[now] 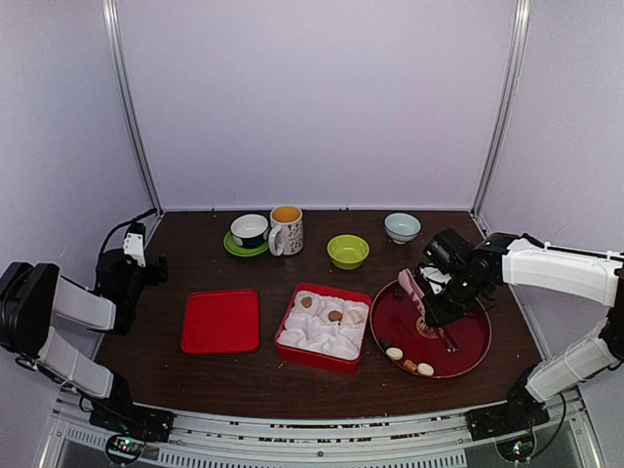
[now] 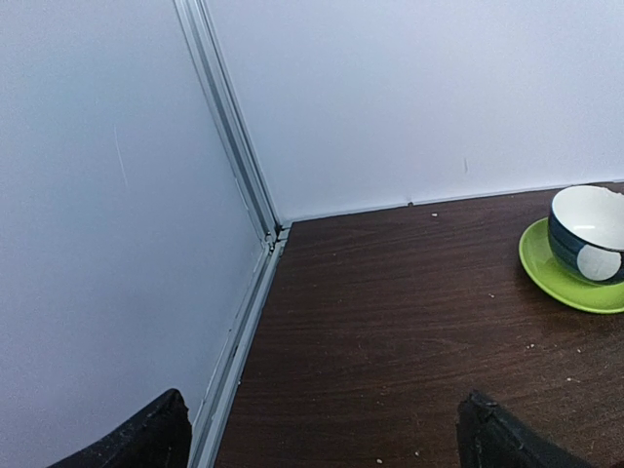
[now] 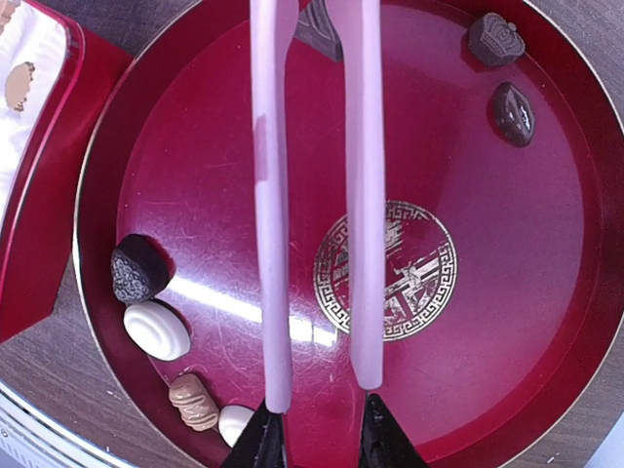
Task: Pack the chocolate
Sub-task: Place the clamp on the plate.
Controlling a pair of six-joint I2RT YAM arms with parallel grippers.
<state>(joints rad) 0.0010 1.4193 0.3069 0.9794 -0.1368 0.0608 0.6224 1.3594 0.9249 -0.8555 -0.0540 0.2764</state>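
Though oval, white chocolate [image 3: 156, 330] aslant.

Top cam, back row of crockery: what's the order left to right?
Dark cup on green saucer → patterned mug → green bowl → pale blue bowl.

The pink tongs [image 3: 271, 195] run off the top edge, tips unseen; white chocolate [image 3: 234, 422] partly behind the gripper's left finger.

Saw dark-red plate [image 3: 507, 322] with gold key-pattern crest [image 3: 417, 275], pink tongs [image 3: 270, 244]; dark chocolates [image 3: 513, 112] at two o'clock, white chocolate [image 3: 156, 330] and tan chocolate [image 3: 193, 402] near eight.
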